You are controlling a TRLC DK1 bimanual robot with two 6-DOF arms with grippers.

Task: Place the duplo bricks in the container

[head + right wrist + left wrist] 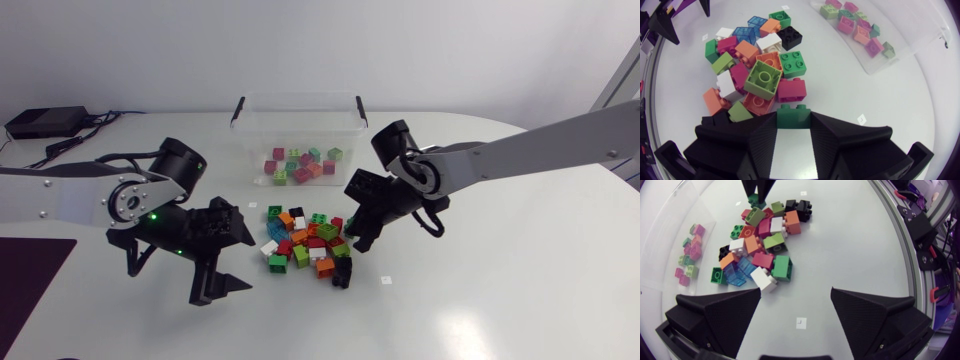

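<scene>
A pile of coloured duplo bricks (305, 240) lies in the middle of the table, in front of the clear plastic container (298, 112), which holds several bricks. My right gripper (793, 122) is down at the pile's right edge, shut on a green brick (792, 115) with a finger on each side. The left wrist view shows that same green brick (757, 201) at the pile's far side under the right gripper (758, 189). My left gripper (796, 305) stands open, just short of the pile's left side, with nothing between its fingers (222, 288).
A black brick (343, 270) lies at the pile's front right. A dark mat (30, 285) covers the front left corner. A black box (45, 122) with cables sits at the back left. Bare table lies to the right of the right arm.
</scene>
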